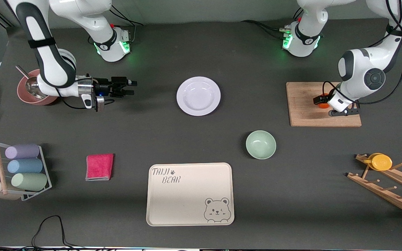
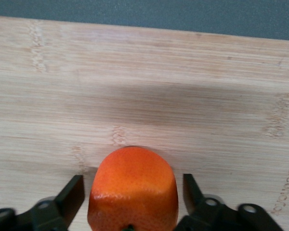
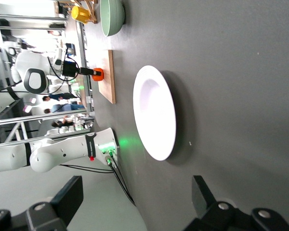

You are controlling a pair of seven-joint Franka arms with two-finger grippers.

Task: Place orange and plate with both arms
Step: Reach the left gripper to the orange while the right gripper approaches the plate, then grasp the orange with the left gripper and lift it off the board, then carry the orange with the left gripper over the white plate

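Item, bear tray point(image 1: 190, 194): nearest the front camera, bare, which I judge the likely drop point. Item, green bowl point(image 1: 260, 144): next out, between tray and cutting board point(image 1: 302, 104). Item, plate point(image 1: 198, 96): mid-worktop, flat, farther out than the tray. Item, right pincer point(image 1: 133, 88): level with the plate, toward the right arm's end of the worktop, wrist laid horizontal, fingers spread, pointing straight at the plate's rim with open worktop between; I read this arm as the nearer one for the plate. Item, orange point(image 1: 323, 104): on the board at the left arm's end. Item, left pincer point(image 2: 132, 199): arm folded steeply down over the board, fingers spread and straddling the orange, a gap on each side, not yet pinching.
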